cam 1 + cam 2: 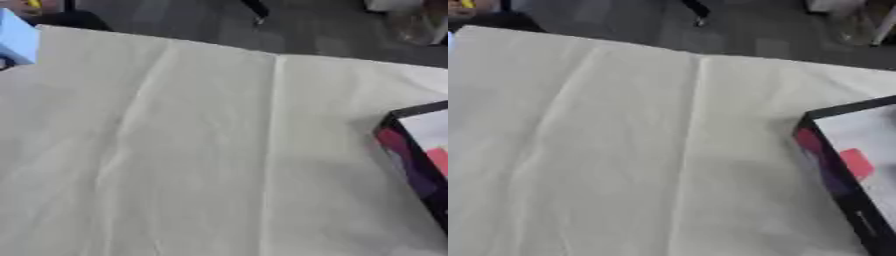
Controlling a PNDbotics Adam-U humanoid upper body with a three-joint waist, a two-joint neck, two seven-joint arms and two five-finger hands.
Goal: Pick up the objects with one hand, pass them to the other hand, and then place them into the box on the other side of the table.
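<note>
Of the robot's hands only a tip of the left one is showing, at the left edge of the left eye view, so whether their fingers are spread or closed cannot be told. Filling most of both views is the table point(175, 150), which is lying under a pale cream cloth point(605, 165) that is running with long creases from the far edge toward the near one. At the right edge a dark-walled box point(833, 175) is sitting on the cloth, cut off by the frame so that only its far-left corner and part of its pale inside are showing; its outer wall is carrying blurred red and purple patches. Inside it a small pink-red thing point(856, 163) is lying on the pale floor close to the left wall, too blurred to name. At the far left a light blue shape point(17, 37) is poking into the left eye view, mostly cut off, and it cannot be told what it is. Beyond the table's far edge a dark floor point(219, 25) is showing.
</note>
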